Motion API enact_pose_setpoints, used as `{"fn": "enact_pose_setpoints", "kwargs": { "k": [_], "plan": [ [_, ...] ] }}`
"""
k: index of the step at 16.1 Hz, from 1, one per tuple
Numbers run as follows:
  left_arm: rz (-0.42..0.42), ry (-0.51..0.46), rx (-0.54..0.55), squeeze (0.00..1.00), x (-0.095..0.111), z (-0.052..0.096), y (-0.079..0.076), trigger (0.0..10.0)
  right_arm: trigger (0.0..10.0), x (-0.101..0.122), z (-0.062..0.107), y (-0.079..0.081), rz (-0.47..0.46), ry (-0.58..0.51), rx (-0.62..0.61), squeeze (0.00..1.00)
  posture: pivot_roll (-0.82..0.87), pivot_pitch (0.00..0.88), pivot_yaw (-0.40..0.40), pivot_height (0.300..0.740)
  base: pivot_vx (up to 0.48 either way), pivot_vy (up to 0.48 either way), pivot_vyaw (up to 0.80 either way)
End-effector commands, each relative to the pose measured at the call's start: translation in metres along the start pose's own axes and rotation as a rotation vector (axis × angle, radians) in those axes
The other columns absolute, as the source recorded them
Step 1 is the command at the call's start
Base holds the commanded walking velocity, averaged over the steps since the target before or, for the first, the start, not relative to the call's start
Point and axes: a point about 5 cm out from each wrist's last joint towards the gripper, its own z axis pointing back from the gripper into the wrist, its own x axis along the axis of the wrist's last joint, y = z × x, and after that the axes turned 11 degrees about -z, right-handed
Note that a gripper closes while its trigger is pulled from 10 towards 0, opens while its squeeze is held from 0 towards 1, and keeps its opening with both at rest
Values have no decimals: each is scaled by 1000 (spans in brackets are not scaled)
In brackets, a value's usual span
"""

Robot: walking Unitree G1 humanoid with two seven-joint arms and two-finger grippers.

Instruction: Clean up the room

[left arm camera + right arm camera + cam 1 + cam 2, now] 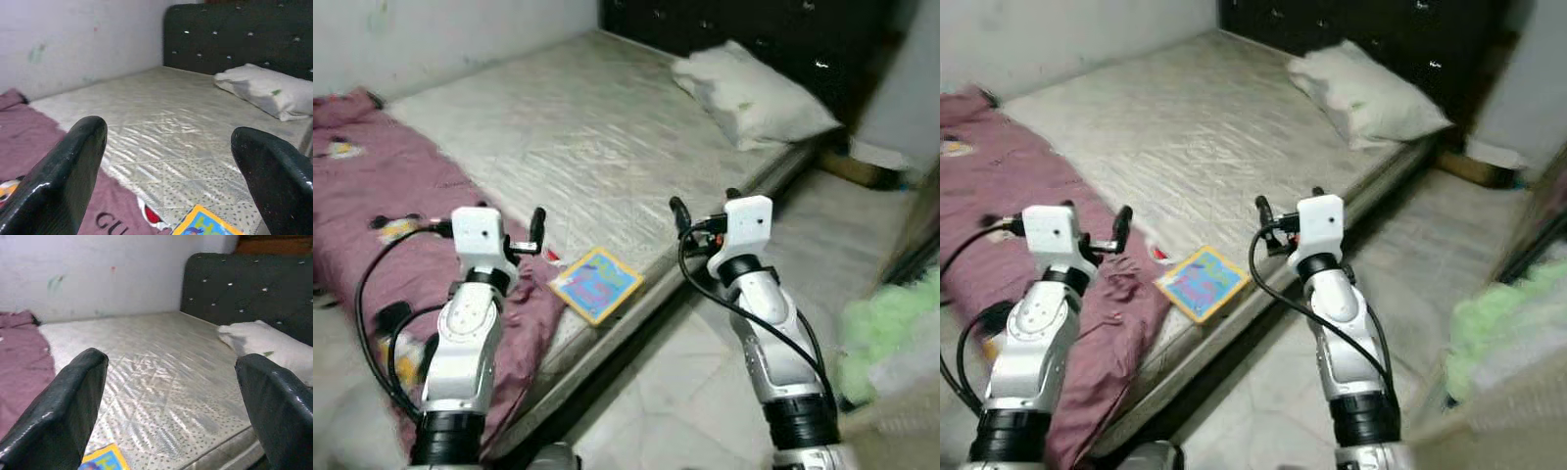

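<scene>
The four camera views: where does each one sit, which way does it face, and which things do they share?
Left eye view: on the head, looking down at the bed; both arms show, left gripper, right gripper.
Right eye view: same scene, shifted sideways.
Left wrist view: along its open black fingers toward the headboard.
Right wrist view: likewise, fingers open.
Shared by all: pillow, colourful book, purple blanket.

Silver arms, white wrist blocks, looping black cables — glossy black fingers (58, 181).
</scene>
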Motion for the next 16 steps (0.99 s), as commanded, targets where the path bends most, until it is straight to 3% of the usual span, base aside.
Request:
{"fn": "enact_pose_setpoints", "kwargs": {
  "k": [1, 16],
  "plan": [
    [10, -4, -9, 0, 2, -1, -4, 10000, 10000, 2, 0, -6, 8, -6, -18, 0, -11, 1, -26, 740, 0, 0, 794],
    [11, -1, -20, 0, 1, -3, -6, 10000, 10000, 2, -1, -6, 13, -10, -10, 0, -13, 0, -29, 740, 0, 0, 794]
  ]
}}
